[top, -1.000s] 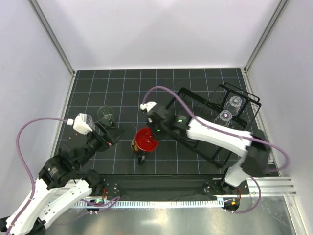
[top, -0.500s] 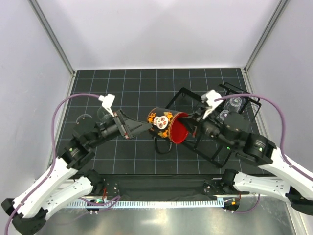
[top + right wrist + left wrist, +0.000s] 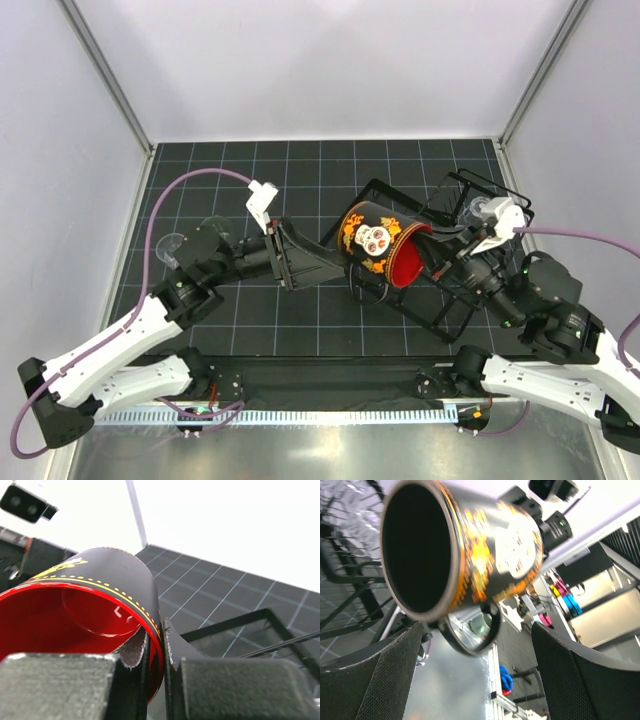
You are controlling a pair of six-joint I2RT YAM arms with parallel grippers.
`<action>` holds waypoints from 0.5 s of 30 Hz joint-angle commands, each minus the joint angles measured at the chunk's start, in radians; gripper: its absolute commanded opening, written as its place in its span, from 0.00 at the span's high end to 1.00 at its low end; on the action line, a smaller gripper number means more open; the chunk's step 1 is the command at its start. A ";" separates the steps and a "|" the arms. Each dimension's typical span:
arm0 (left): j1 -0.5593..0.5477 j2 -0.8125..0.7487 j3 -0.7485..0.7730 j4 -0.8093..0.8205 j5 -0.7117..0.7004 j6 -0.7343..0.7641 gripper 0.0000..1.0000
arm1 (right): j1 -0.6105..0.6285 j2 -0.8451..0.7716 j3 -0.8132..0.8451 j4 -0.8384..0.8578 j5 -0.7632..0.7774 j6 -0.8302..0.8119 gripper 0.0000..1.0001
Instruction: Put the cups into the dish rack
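The black mug [image 3: 378, 240] with a skull print and red inside hangs tilted on its side over the left end of the black wire dish rack [image 3: 452, 300]. My right gripper [image 3: 430, 264] is shut on its rim [image 3: 161, 645], one finger inside and one outside. My left gripper [image 3: 338, 266] stands open just left of the mug's base [image 3: 415, 550], holding nothing; the handle [image 3: 472, 640] hangs in front of its fingers [image 3: 380, 680]. Two clear cups sit in the rack. Two more clear cups [image 3: 168, 246] [image 3: 214, 226] stand on the mat at the left.
The rack's bars [image 3: 240, 625] run just below and right of the held mug. White walls with metal posts [image 3: 110, 80] enclose the black gridded mat [image 3: 250, 180]. The left arm's purple cable [image 3: 190, 185] arches over the left cups.
The right gripper has carried the mug from the middle of the mat up and rightward to the rack's left end. The left arm has stretched right after it, staying open.
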 commanded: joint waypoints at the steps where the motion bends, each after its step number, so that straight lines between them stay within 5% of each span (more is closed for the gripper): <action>1: -0.021 0.003 0.053 0.092 0.060 0.012 0.13 | -0.001 -0.041 0.047 0.260 0.089 -0.020 0.96; 15: -0.065 0.097 0.099 0.102 0.028 -0.021 0.12 | -0.001 -0.104 0.067 0.352 -0.055 -0.028 0.96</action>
